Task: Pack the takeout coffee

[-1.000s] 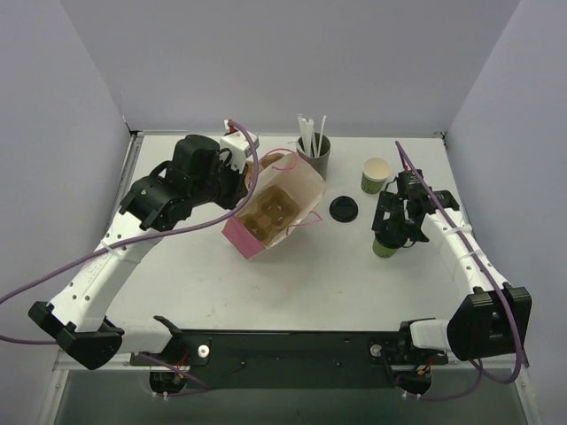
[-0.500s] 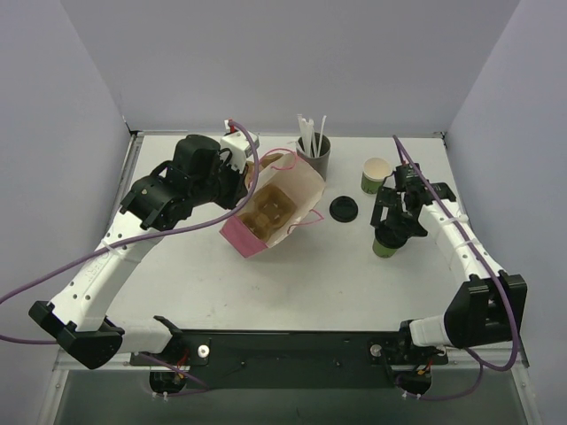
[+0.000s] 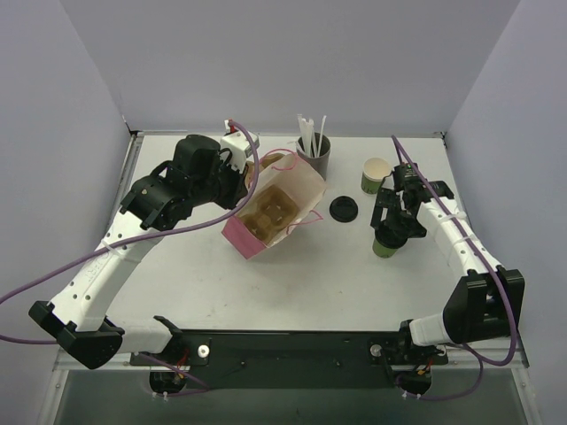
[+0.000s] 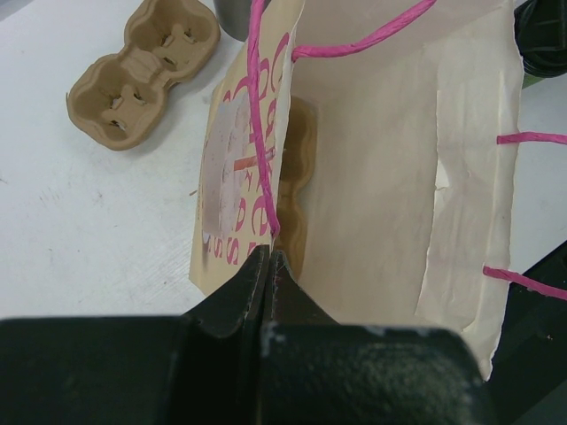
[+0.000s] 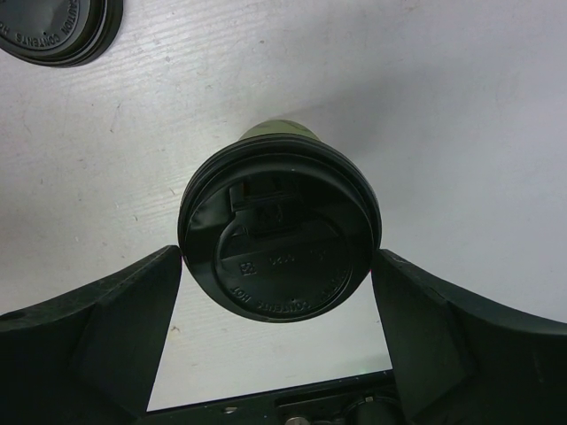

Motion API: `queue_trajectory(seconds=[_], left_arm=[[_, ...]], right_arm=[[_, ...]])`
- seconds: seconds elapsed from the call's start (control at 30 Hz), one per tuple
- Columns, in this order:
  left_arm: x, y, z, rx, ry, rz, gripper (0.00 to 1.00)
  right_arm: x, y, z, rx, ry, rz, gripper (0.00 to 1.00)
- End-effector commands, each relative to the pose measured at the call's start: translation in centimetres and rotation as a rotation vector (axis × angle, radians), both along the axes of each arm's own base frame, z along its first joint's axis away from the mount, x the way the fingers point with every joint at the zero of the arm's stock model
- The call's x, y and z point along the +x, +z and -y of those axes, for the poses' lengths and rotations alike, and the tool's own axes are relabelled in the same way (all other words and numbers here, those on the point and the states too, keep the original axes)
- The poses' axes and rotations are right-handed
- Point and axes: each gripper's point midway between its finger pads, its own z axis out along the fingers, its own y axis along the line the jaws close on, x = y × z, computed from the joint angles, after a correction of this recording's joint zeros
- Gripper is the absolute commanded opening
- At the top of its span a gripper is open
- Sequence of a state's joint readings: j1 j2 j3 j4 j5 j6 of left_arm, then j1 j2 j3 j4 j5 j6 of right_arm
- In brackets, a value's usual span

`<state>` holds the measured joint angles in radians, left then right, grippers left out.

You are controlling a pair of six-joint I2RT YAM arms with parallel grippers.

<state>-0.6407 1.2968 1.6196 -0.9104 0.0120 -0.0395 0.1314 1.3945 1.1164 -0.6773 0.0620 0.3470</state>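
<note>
My left gripper (image 4: pixel 270 266) is pinched shut on the rim of the creased paper bag (image 3: pixel 279 208), which stands upright mid-table (image 3: pixel 310 283). My right gripper (image 5: pixel 279 266) stands wide, its matte fingers (image 5: pixel 115 319) flanking the green takeout coffee (image 3: pixel 385 246) near the table's right edge; I cannot tell whether they touch it. Its glossy round black lid (image 5: pixel 279 239) sits on top.

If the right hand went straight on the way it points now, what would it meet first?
The black lid on the green cup, which sits centred between the open fingers of the right hand. The fingers would likely pass either side of it toward the table; depth is unclear.
</note>
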Motion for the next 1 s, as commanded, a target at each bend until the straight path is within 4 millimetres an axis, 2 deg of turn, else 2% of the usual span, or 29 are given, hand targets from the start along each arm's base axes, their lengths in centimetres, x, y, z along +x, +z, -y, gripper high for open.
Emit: queue_trajectory(seconds=[0.0, 0.23, 0.57, 0.8, 0.97], left_arm=[[0.3, 2.2, 0.3, -0.032, -0.008, 0.063, 0.0], [0.4, 2.0, 0.3, -0.029, -0.006, 0.061, 0.0], [0.4, 2.0, 0.4, -0.031, -0.007, 0.06, 0.0], [0.4, 2.0, 0.4, -0.034, -0.005, 0.059, 0.0], [0.4, 2.0, 0.4, -0.033, -0.005, 0.058, 0.0]], right_arm=[[-0.1, 0.5, 0.2, 0.0, -0.02, -0.019, 0.82], [-0.2, 0.2, 0.4, -0.011, -0.024, -0.035, 0.77], [-0.7, -0.4, 0.5, -0.017, -0.031, -0.062, 0.64], [-1.3, -1.2, 0.4, -0.015, -0.032, -0.093, 0.72], [-1.3, -1.2, 0.4, -0.014, -0.034, -0.102, 0.73]])
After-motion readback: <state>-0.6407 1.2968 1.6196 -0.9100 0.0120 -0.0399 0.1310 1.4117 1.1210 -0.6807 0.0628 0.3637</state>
